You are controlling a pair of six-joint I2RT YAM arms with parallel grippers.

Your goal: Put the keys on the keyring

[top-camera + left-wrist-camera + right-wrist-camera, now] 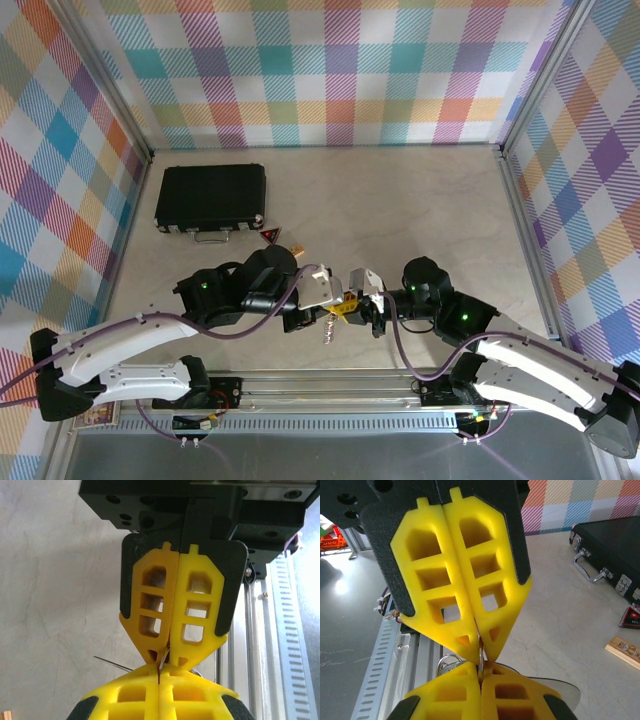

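The bunch of small flat silver-grey metal keys [561, 688] on its thin silver wire loop [447, 663] hangs at the spot where the two pincers meet, just beneath and behind their tips. From above it reads as a short dangling strand [328, 331] just off the joined tips, on the side towards the arm bases.

A thin sliver of metal, seen edge-on, crosses the seam from one pair of tips straight into the other. Its long axis therefore lies along the line of the two pincers, nose to nose.

The left pincer [162, 653] is clenched, its yellow fingers [150, 610] pressed flat together on that sliver. The right pincer [480, 653] is clenched on the same piece from the opposite side. I judge the sliver to belong to the keys, but whether it is a blade or the wire is unclear. Whether the keyring is caught in that pinch is too small to tell.

Neither arm is nearer, since both touch the bunch at once. The coming move likely depends on keeping the sliver straight between the tips while one side slides or twists.

Well beyond the right pincer's tips lie a small tan wooden block [625, 651], a red-and-black triangular tag [632, 616] and a black hard case with metal latches [605, 535].
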